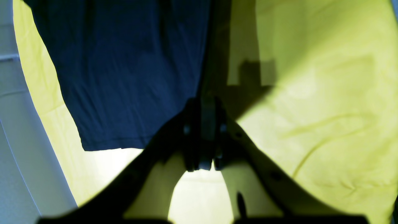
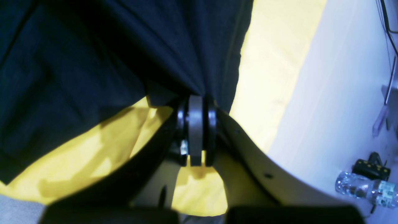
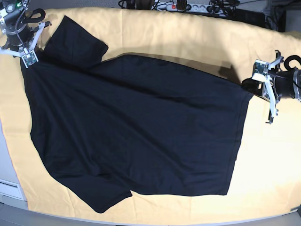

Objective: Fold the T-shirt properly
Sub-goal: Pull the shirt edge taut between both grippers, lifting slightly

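Start at your right gripper (image 2: pixel 199 102): its jaws are pressed together on a gathered pinch of the T-shirt (image 3: pixel 136 127), and black folds fan away from that point. In the base view this gripper (image 3: pixel 29 55) sits at the far left corner, by the shoulder next to the folded-over sleeve.

Your left gripper (image 1: pixel 205 102) is also closed. A dark strip of fabric runs straight up from its tips, so it looks clamped on the shirt's edge, though the grip itself is in shadow. The base view puts it (image 3: pixel 251 84) at the far right corner of the shirt, at the hem end.

You likely hold these two corners because they mark one long side of the garment. With both pinned, that side can be carried over as a single straight line, which gives a clean fold rather than a bunched one.

Moving outward, the shirt's far side is held up between your grippers and the rest hangs down to the yellow cloth (image 3: pixel 188 33), with its near edge close to the front of the table and one sleeve pointing toward the near left.

Only the wrist views show you the pinches. Only the base view shows the whole outline and how the fabric hangs between your two grips. The right wrist view alone catches a plastic bottle (image 2: pixel 365 186) on the pale surface past the cloth.
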